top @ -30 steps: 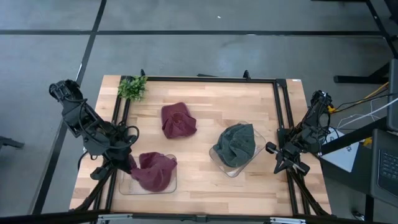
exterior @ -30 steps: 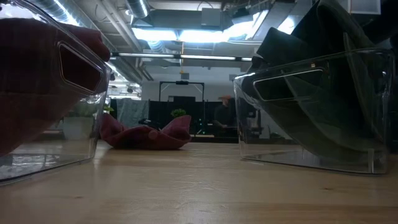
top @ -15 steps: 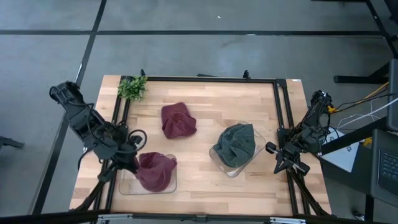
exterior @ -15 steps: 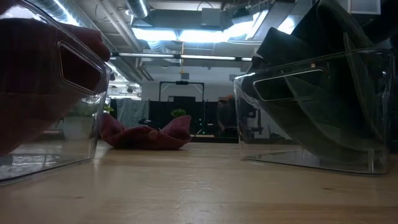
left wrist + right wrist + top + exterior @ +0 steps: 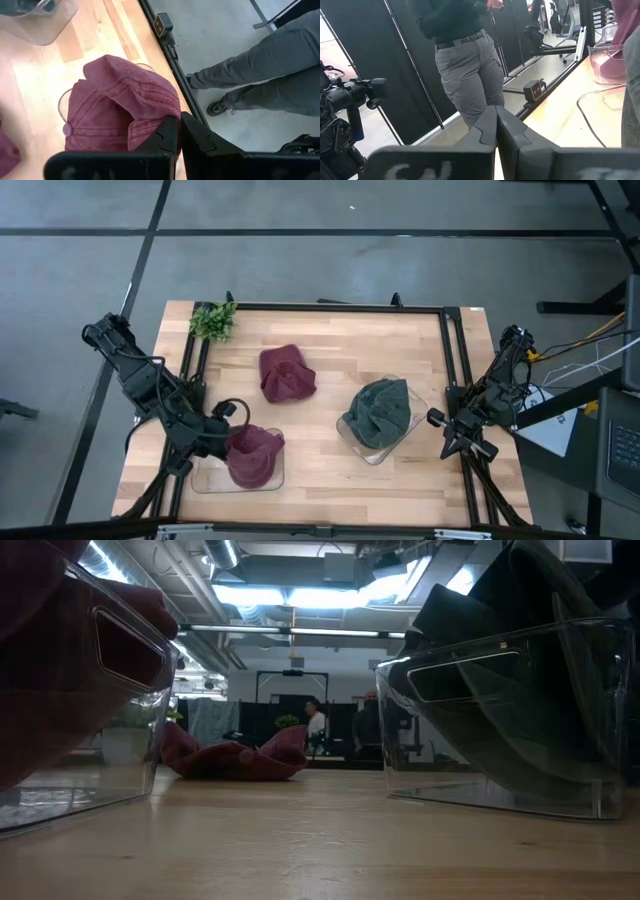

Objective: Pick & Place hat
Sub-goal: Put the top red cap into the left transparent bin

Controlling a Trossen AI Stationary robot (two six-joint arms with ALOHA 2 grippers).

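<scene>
**Maroon hat held at the near-left bin**

The maroon hat [image 5: 252, 455] is a soft, ribbed cap with a small button at its crown, crumpled into a mound with its fabric folded over itself. It sits inside the clear bin [image 5: 205, 478] at the table's near-left corner, filling most of it and rising above the bin wall (in the low view the dark red mass presses against the transparent side). A second maroon hat [image 5: 287, 374] lies loose on the bare wood near the table's middle, well apart from both bins. A green hat [image 5: 379, 412] is bunched in the other clear bin [image 5: 414, 392], toward the right.

The left arm reaches from the table's left edge diagonally toward the near-left bin, with its wrist angled down over the bin's left side. The left gripper [image 5: 178, 131] has its fingers brought fully together, pinching a fold at the edge of the maroon hat.

The right arm is folded beside the table's right rail, off the wood surface. The right gripper [image 5: 496, 120] holds nothing; its fingers are pressed together and point out toward the room, where a person in grey trousers [image 5: 470, 65] stands.

A small green plant [image 5: 213, 321] occupies the far-left corner.
</scene>
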